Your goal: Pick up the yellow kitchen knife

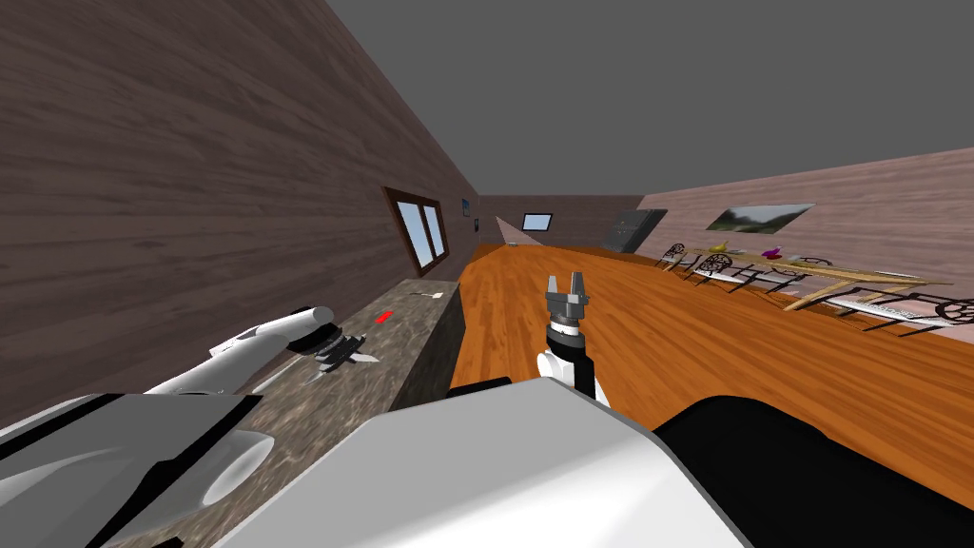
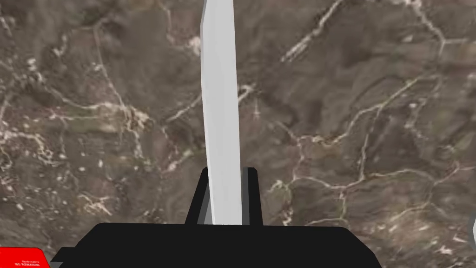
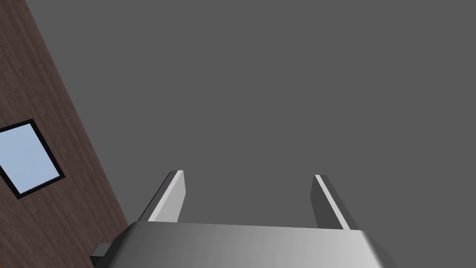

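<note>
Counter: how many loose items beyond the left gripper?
2: a red item just past the left gripper, a small pale item near the counter's far end. The arm may hide more.

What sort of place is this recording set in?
Probably a house's open kitchen-dining room: a long brown marble-patterned counter along the wall, a knife held over it, and a wooden dining table with chairs.
</note>
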